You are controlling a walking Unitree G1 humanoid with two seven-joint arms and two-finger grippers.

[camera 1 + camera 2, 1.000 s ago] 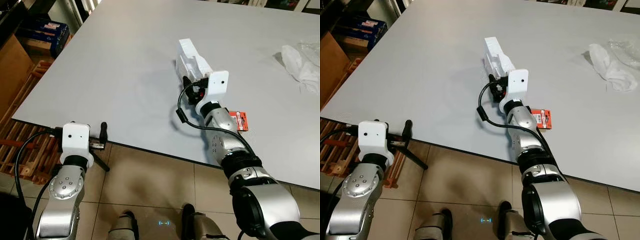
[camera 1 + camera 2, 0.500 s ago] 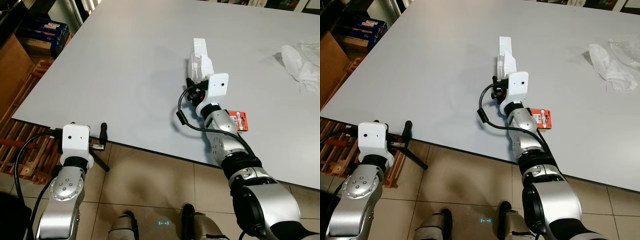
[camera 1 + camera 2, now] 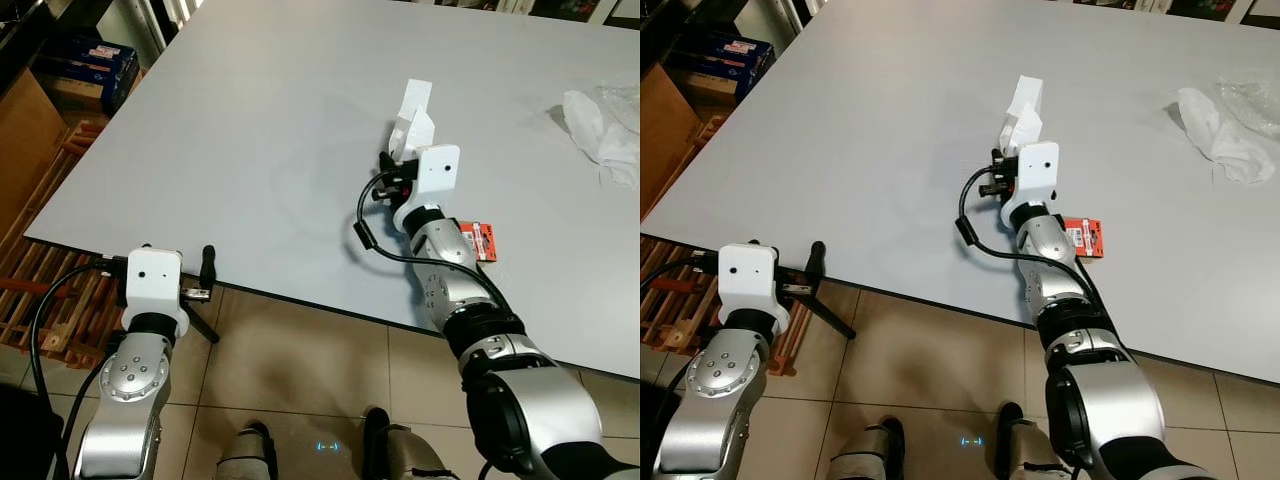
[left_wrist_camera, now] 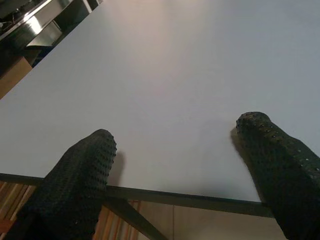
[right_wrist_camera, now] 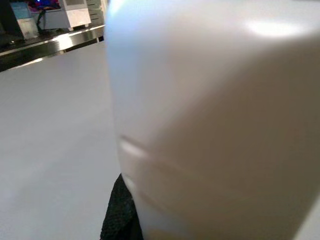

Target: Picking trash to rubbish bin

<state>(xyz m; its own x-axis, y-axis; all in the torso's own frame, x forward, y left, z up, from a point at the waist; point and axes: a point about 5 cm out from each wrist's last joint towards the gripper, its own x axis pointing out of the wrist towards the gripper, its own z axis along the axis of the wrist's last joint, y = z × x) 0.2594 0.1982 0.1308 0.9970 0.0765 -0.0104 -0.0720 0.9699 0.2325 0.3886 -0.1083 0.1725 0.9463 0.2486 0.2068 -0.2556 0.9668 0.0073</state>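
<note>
My right gripper (image 3: 400, 158) is shut on a white foam piece (image 3: 411, 115), which stands tilted up off the grey table (image 3: 250, 120) and rises beyond my white wrist housing. In the right wrist view the white foam piece (image 5: 215, 120) sits right against the lens, with one black finger (image 5: 120, 212) at its lower edge. A small red packet (image 3: 484, 241) lies on the table beside my right forearm. Crumpled white trash (image 3: 600, 128) rests at the table's far right. My left gripper (image 4: 180, 165) is open at the table's near edge, nothing between its fingers.
Cardboard boxes and a wooden pallet (image 3: 50, 250) stand left of the table. A black table leg (image 3: 205, 325) slants below the near edge by my left wrist. Tiled floor (image 3: 300, 370) and my own feet lie below.
The right gripper has turned the foam piece, which it already held tilted up off the table a second ago. The left arm has not moved.
</note>
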